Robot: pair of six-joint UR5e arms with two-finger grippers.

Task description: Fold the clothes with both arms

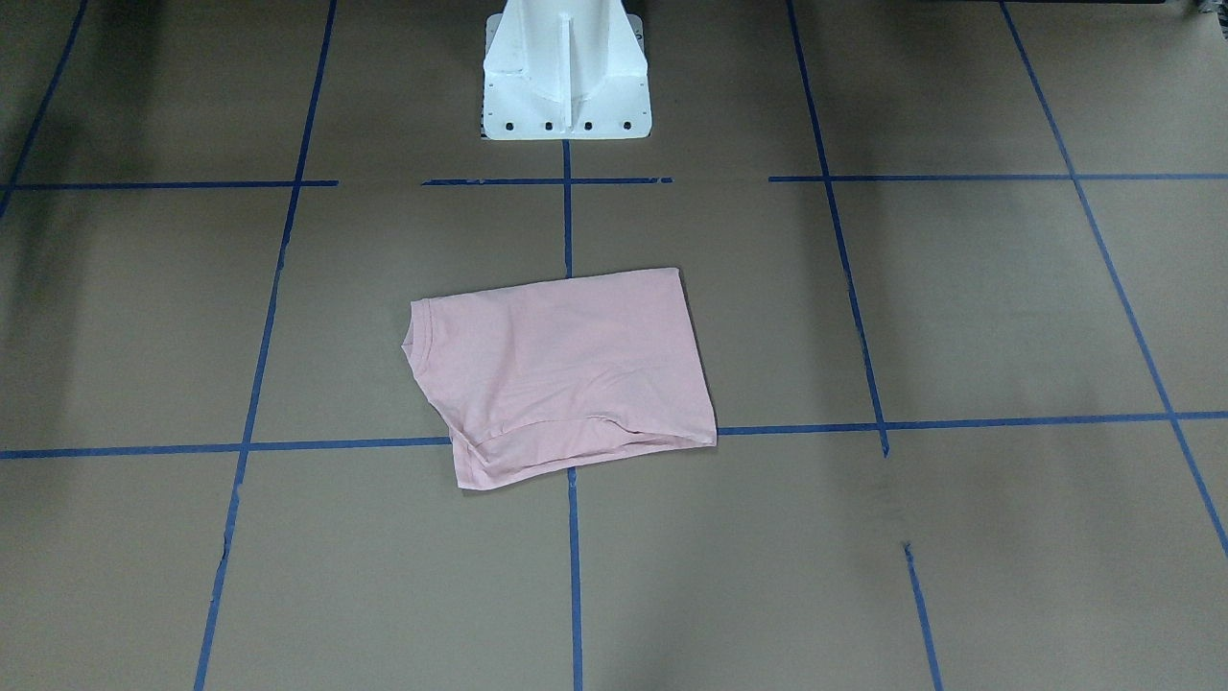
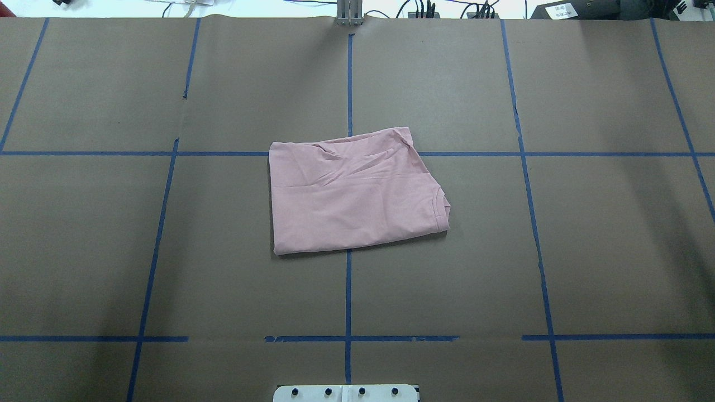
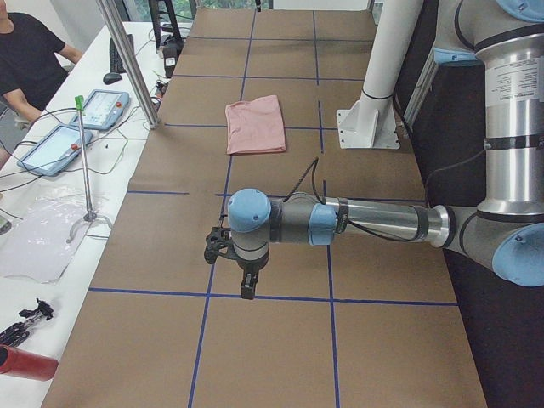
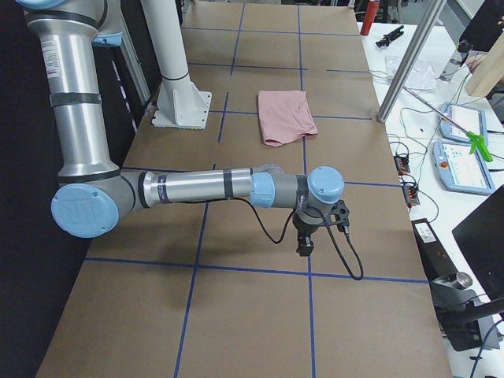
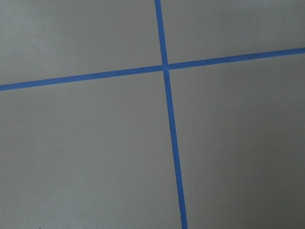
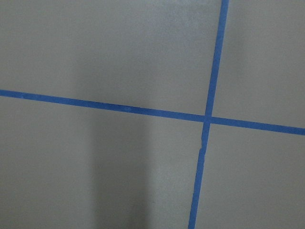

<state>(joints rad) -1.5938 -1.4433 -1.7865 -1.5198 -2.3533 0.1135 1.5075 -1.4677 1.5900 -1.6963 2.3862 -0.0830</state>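
The pale pink T-shirt (image 1: 566,374) lies folded into a rough rectangle at the table's middle, its neck edge toward the robot's right (image 2: 354,192). Its print is hidden. It also shows far off in the exterior left view (image 3: 255,123) and the exterior right view (image 4: 286,116). The left arm's gripper (image 3: 246,289) hangs above the table far toward its left end. The right arm's gripper (image 4: 303,248) hangs far toward the right end. Neither touches the shirt. I cannot tell whether either is open or shut. Both wrist views show only brown table and blue tape.
The white pedestal (image 1: 566,77) stands at the robot's edge of the table. Blue tape lines (image 2: 348,84) grid the brown surface. Beyond the far edge a side table holds teach pendants (image 3: 102,106), cables and a metal post (image 3: 127,59). A person (image 3: 25,59) sits there.
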